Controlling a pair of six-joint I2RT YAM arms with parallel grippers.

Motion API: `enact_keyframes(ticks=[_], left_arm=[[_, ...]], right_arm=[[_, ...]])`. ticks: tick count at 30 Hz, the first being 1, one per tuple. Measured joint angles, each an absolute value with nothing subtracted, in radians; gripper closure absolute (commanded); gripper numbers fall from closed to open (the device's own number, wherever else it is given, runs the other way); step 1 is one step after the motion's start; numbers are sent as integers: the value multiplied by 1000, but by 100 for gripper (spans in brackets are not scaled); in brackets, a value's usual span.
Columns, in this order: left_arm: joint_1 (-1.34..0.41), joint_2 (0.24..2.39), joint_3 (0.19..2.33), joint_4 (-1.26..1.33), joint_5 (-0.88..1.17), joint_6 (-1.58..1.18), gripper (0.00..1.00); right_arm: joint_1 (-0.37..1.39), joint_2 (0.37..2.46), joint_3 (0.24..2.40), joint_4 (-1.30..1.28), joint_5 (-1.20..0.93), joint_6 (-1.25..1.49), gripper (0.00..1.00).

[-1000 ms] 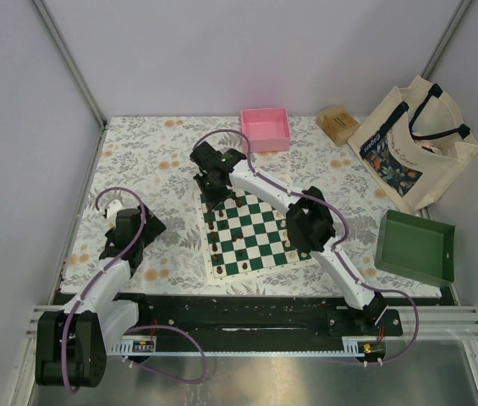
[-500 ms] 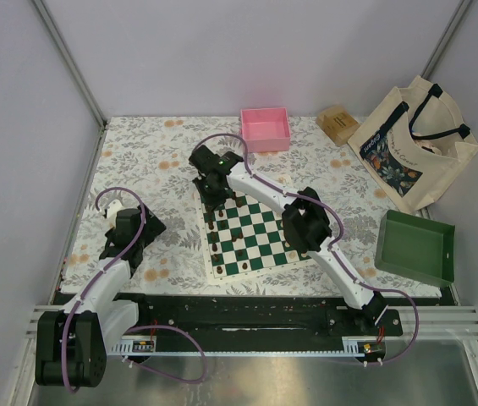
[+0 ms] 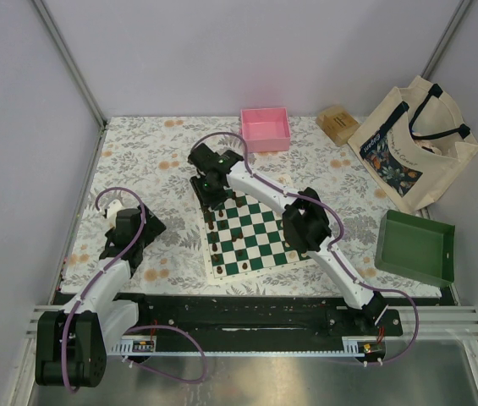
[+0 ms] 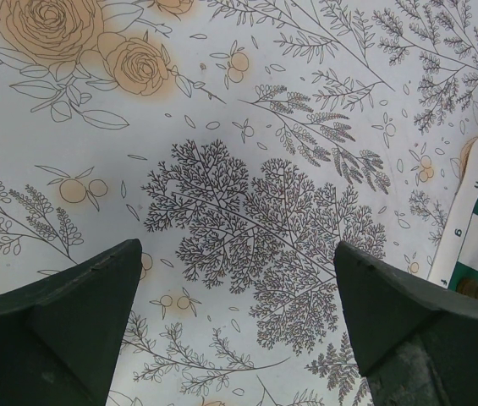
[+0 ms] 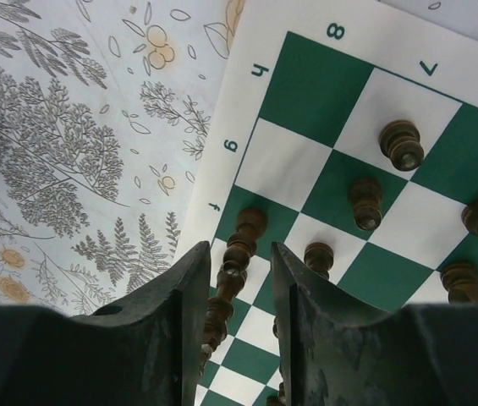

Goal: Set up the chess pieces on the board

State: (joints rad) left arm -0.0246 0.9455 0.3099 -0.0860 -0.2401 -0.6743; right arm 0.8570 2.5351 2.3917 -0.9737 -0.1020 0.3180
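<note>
We saw the right gripper with jaws slightly parted around a dark chess piece on the edge of the board, its base hidden between them, while the left gripper hung with jaws wide open over the table, the board cut off at the frame edge.

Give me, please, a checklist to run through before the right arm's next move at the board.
1. Right gripper jaws parted around the tall dark piece: ok.
2. Tall dark piece standing in an edge square of the board: looks upright, ok.
3. Neighbouring dark piece apart from the finger beside it: cannot tell, very close.
4. Left gripper open and empty above the tablecloth: ok.
</note>
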Motion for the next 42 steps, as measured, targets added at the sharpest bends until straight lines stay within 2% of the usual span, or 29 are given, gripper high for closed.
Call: enact_keyframes(ticks=[10, 17, 18, 22, 24, 36, 42], left_arm=[[-25, 945, 310, -86, -240, -674, 1], [-25, 945, 310, -86, -240, -674, 1], [-25, 945, 310, -86, -240, -674, 1], [-25, 945, 310, -86, -240, -674, 1], [-25, 945, 310, -86, -240, -674, 1], [-25, 945, 310, -86, -240, -674, 1], [-25, 945, 310, -86, -240, -674, 1]], right_arm=[[857, 2519, 2431, -980, -115, 313, 47], [842, 2403, 2380, -965, -87, 309, 42], [836, 2378, 2369, -962, -83, 308, 39], [797, 2278, 2312, -940, -50, 301, 16], [775, 2227, 2267, -920, -24, 302, 1], [745, 1892, 1730, -557, 59, 349, 0], [730, 1892, 1729, -510, -18, 400, 1]])
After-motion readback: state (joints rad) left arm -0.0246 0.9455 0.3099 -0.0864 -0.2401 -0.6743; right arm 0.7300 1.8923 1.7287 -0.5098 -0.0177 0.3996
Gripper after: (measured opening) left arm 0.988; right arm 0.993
